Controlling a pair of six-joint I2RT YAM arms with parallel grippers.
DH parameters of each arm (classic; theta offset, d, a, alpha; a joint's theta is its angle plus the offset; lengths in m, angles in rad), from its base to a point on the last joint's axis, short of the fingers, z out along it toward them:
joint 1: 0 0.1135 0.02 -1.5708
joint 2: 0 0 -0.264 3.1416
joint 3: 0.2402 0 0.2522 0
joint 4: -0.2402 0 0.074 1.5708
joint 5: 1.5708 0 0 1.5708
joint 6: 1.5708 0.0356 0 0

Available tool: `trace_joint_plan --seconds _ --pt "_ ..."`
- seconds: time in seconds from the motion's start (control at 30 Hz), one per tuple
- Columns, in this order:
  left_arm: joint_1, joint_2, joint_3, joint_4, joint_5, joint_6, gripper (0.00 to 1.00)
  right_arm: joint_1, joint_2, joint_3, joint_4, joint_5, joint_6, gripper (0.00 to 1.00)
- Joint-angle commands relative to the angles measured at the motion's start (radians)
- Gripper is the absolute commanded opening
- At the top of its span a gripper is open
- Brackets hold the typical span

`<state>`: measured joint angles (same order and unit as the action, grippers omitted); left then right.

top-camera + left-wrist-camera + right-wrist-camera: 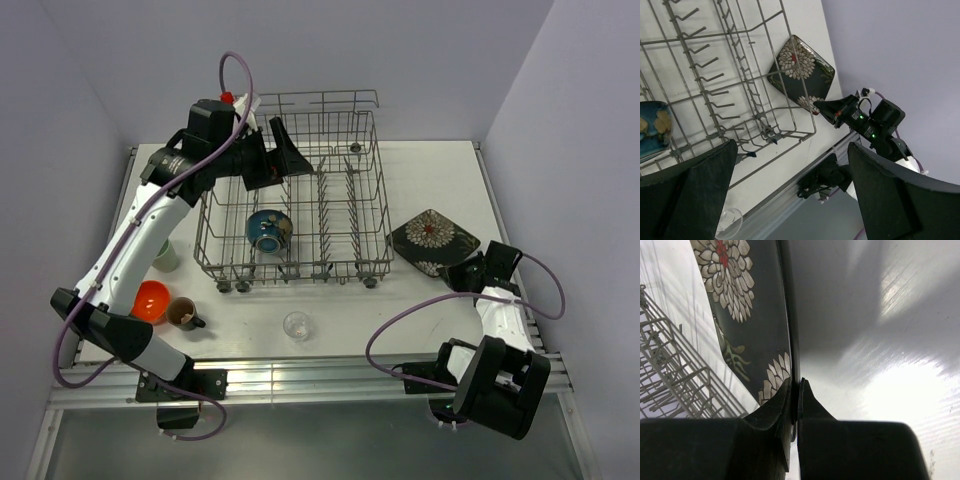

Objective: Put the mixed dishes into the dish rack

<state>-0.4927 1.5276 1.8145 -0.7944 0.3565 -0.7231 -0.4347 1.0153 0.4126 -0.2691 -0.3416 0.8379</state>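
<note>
The dish rack stands mid-table with the blue bowl inside its front left. My left gripper hangs open and empty above the rack's back left. In its wrist view the gripper looks down on the rack, the bowl and the black square plate. My right gripper is shut on the near corner of the plate, right of the rack. In the right wrist view the gripper pinches the rim of the plate.
Left of the rack stand the pale green cup, the orange bowl and the brown mug. The clear glass stands in front of the rack, and also shows in the left wrist view. Purple walls close in the table.
</note>
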Motion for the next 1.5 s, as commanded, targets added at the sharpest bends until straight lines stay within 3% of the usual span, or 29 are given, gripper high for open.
trace_joint_plan --seconds 0.0,0.47,0.73,1.47 --pt "-0.004 0.012 0.069 0.001 0.067 -0.009 0.99 -0.004 -0.04 0.092 -0.019 -0.066 0.009 0.0" --pt "-0.004 0.108 0.151 0.004 0.228 -0.078 0.99 -0.004 -0.049 0.212 -0.004 -0.108 0.046 0.0" --pt "-0.004 0.118 0.132 0.035 0.262 -0.096 0.99 -0.004 -0.073 0.271 -0.042 -0.102 0.035 0.0" --pt "-0.004 0.2 0.126 0.101 0.318 -0.17 0.99 -0.006 0.051 0.584 -0.044 -0.118 0.05 0.0"
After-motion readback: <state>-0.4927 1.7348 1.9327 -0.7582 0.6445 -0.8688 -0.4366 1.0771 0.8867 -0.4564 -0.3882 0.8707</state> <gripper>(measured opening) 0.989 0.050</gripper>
